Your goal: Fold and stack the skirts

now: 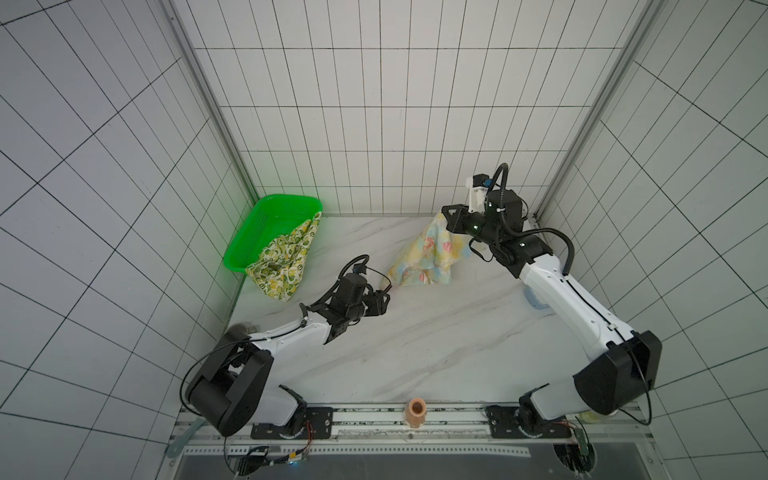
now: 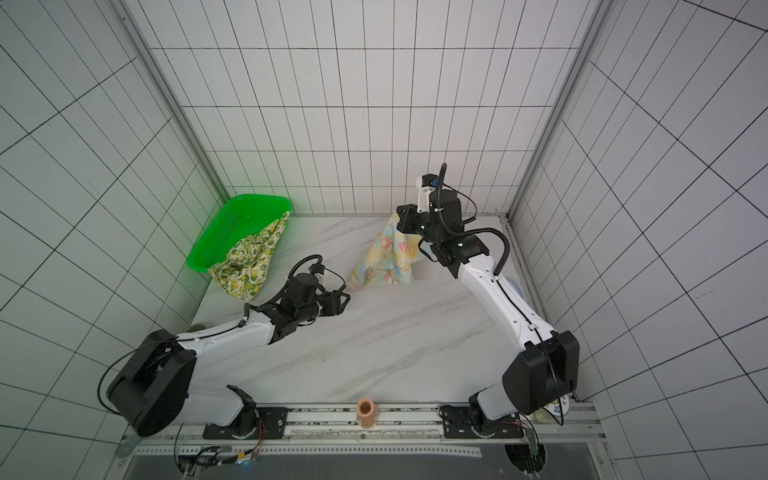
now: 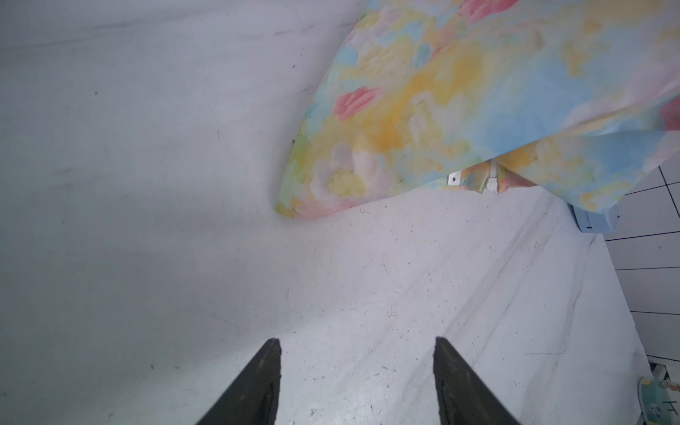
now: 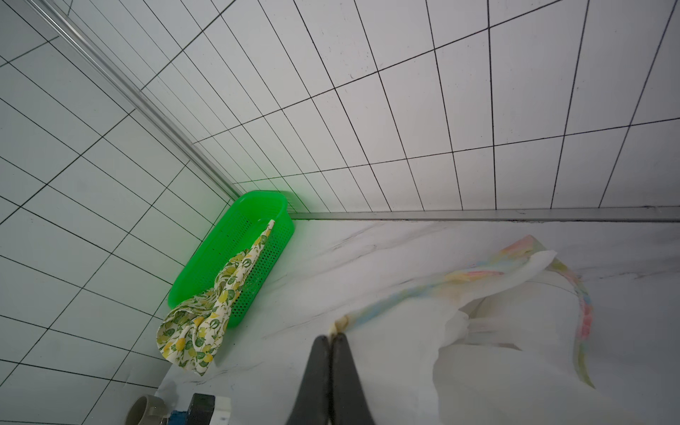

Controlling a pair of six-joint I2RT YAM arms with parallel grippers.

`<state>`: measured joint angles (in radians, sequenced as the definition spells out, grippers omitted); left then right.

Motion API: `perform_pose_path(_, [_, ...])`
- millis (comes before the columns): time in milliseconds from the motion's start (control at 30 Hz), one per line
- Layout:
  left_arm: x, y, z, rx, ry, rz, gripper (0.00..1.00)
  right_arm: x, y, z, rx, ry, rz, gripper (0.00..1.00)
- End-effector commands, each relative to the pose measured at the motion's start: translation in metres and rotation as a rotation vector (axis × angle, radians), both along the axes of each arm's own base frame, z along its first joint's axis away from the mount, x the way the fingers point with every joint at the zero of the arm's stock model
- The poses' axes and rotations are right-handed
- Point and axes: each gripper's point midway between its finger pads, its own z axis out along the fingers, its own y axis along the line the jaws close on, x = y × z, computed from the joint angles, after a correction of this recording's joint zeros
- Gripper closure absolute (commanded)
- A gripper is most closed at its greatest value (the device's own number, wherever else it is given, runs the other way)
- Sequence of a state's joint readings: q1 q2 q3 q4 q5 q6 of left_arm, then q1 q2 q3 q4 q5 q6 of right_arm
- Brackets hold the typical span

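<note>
The left fingers (image 3: 257, 386) stood wide and empty above the table (image 3: 147, 220), the right fingers (image 4: 316, 375) pinched an edge of the floral skirt (image 1: 419, 257), lifted near the table's back, and the lemon skirt (image 1: 282, 262) spilled from the basket (image 1: 253, 235), so nothing looked folded or stacked.

The floral skirt (image 1: 419, 257) is pastel yellow-blue with pink flowers; the lemon skirt (image 1: 282, 266) cream with green leaves; the basket (image 1: 257, 224) bright green.
</note>
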<state>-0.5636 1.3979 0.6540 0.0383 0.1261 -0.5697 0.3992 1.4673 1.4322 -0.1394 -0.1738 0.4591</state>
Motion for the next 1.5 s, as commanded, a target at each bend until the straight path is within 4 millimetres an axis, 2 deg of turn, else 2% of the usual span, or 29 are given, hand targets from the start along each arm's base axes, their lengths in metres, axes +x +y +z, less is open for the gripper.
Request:
perform_pose_path(0, [0.009, -0.019, 0.012, -0.034, -0.054, -0.051, 0.33, -0.013, 0.001, -0.006, 0.024, 0.014, 0.021, 1.0])
perform_pose_path(67, [0.012, -0.027, 0.006, -0.02, -0.044, -0.077, 0.31, -0.015, 0.001, -0.01, 0.023, 0.025, 0.022, 1.0])
perform_pose_path(200, [0.026, -0.02, -0.003, 0.045, -0.059, -0.019, 0.29, -0.018, 0.002, -0.013, 0.021, 0.038, 0.035, 1.0])
perform_pose_path(467, [0.068, -0.01, 0.012, 0.183, -0.173, 0.065, 0.24, -0.022, 0.016, -0.006, 0.066, 0.072, 0.137, 1.0])
perform_pose_path(567, [0.084, -0.015, 0.017, 0.207, -0.22, 0.066, 0.24, -0.023, 0.021, -0.002, 0.069, 0.076, 0.175, 1.0])
perform_pose_path(667, [0.096, -0.021, 0.011, 0.201, -0.254, 0.074, 0.24, -0.025, 0.018, 0.0, 0.06, 0.059, 0.183, 1.0])
perform_pose_path(733, [0.101, -0.023, 0.003, 0.199, -0.257, 0.08, 0.35, -0.028, 0.016, 0.002, 0.065, 0.045, 0.194, 1.0])
perform_pose_path(767, [0.102, -0.024, 0.0, 0.195, -0.257, 0.082, 0.45, -0.03, 0.016, 0.002, 0.071, 0.039, 0.205, 1.0])
perform_pose_path(800, [0.102, -0.025, -0.004, 0.186, -0.252, 0.083, 0.59, -0.032, 0.014, 0.002, 0.08, 0.036, 0.213, 1.0])
perform_pose_path(900, [0.097, -0.024, -0.01, 0.154, -0.241, 0.093, 0.94, -0.032, 0.005, -0.004, 0.087, 0.04, 0.208, 1.0])
perform_pose_path(933, [0.094, -0.022, -0.011, 0.148, -0.233, 0.092, 1.0, -0.031, 0.0, -0.006, 0.087, 0.044, 0.202, 1.0])
perform_pose_path(1067, [0.071, -0.021, 0.006, 0.128, -0.212, 0.029, 1.0, -0.021, -0.025, -0.019, 0.075, 0.075, 0.148, 1.0])
perform_pose_path(1167, [0.044, -0.03, 0.032, 0.069, -0.169, -0.074, 1.0, -0.011, -0.044, -0.023, 0.017, 0.054, 0.058, 1.0])
perform_pose_path(1267, [0.013, -0.039, 0.066, -0.015, -0.127, -0.189, 1.0, 0.006, -0.061, -0.041, -0.05, 0.087, -0.027, 1.0])
perform_pose_path(1367, [-0.011, -0.041, 0.097, -0.076, -0.128, -0.266, 1.0, 0.023, -0.073, -0.07, -0.059, 0.153, -0.049, 1.0])
perform_pose_path(1400, [-0.017, -0.041, 0.104, -0.092, -0.127, -0.284, 1.0, 0.029, -0.074, -0.082, -0.062, 0.174, -0.051, 0.97])
perform_pose_path(1467, [-0.027, -0.043, 0.116, -0.137, -0.113, -0.328, 1.0, 0.04, -0.075, -0.106, -0.066, 0.207, -0.055, 0.61])
